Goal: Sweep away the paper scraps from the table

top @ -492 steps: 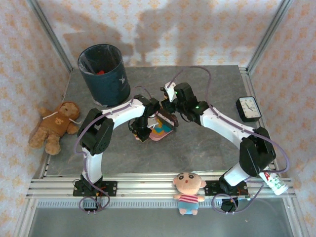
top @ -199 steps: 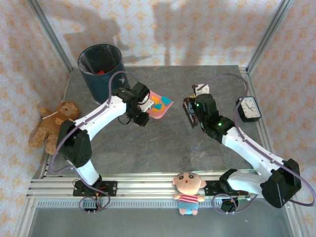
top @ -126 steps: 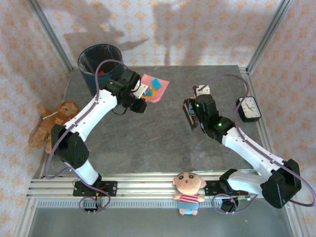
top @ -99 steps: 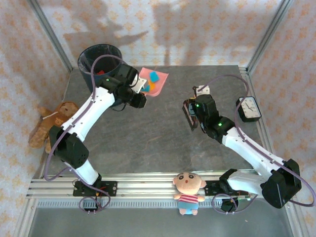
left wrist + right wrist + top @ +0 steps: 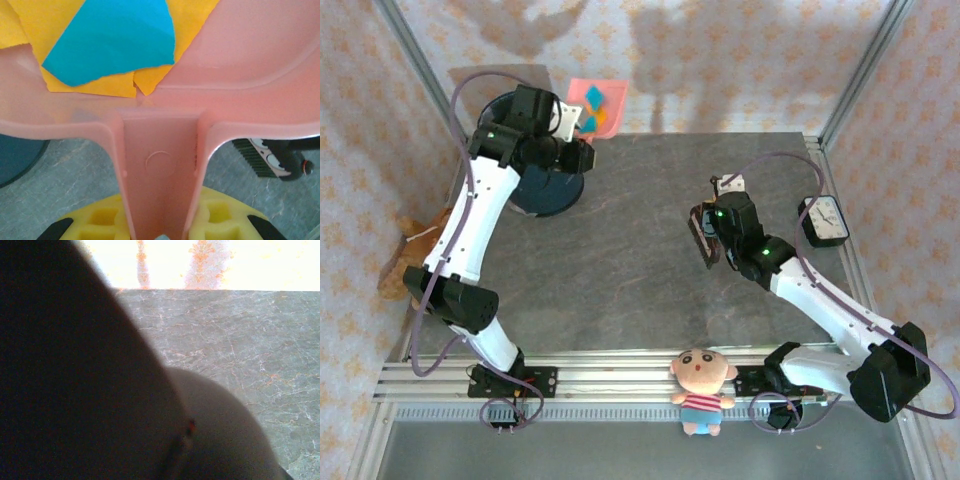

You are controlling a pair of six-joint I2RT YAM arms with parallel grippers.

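My left gripper (image 5: 566, 122) is shut on the handle of the pink dustpan (image 5: 592, 104), held high beside the dark blue bin (image 5: 548, 186) at the back left. Paper scraps (image 5: 594, 98), blue, orange and yellow, lie in the pan. In the left wrist view the pan's handle (image 5: 161, 170) runs between my yellow fingers (image 5: 100, 220), with a blue scrap (image 5: 112, 37) on yellow ones above. My right gripper (image 5: 712, 226) hangs over the table (image 5: 640, 290), shut on a dark brush (image 5: 703, 236). A dark shape blocks most of the right wrist view, with the table (image 5: 240, 340) behind.
A teddy bear (image 5: 412, 262) lies off the table's left edge. A black clock (image 5: 823, 220) sits at the right edge. A doll (image 5: 701, 388) rests on the front rail. The brush's bristles (image 5: 257, 156) show at the right of the left wrist view.
My left arm has lifted the dustpan with its scraps from the table's middle up and back to the left, beside the bin. The right arm drew back right earlier and now holds still.
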